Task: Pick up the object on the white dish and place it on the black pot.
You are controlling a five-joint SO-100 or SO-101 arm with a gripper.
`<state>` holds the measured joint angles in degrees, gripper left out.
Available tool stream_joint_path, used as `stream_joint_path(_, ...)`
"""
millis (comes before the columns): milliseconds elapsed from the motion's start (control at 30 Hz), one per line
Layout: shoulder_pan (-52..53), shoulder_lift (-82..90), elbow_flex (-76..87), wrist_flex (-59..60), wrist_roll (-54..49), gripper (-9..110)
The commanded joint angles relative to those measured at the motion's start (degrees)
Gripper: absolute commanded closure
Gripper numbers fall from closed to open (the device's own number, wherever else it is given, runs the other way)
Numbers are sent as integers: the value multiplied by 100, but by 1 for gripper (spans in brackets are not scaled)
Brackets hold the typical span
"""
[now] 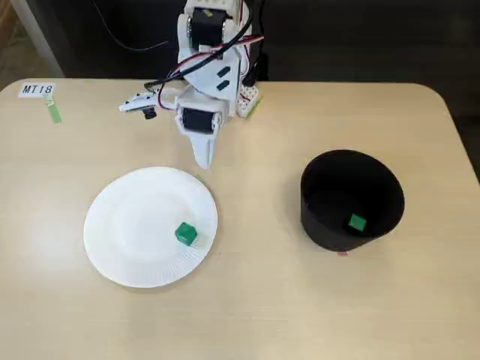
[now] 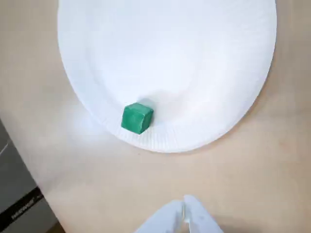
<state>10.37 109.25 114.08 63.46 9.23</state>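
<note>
Fixed view: camera stood high, facing the arm across the table, looking down and taking in the whole setup, with the gripper at upper centre. Wrist view: camera rode on the arm, close above the surface, looking steeply down past the fingertips at its lower edge. Shared ground: the white dish just ahead of the fingers, with its green cube.

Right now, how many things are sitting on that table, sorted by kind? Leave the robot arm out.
Green cubes: 2, one on the plate and one inside the pot
White paper plate: 1
Black pot: 1
Paper label reading MT18: 1
Strip of green tape: 1
Total: 6
</note>
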Motion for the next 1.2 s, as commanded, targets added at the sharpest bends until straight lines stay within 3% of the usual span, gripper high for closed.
stream_joint_path(0, 158, -624, -958, 387, 176, 102)
stream_joint_path(233, 334, -2153, -2408, 1125, 308, 100)
stream_joint_path(600, 431, -2848, -2549, 1134, 694, 72)
stream_joint_path(1167, 308, -3507, -2549, 264, 721, 72)
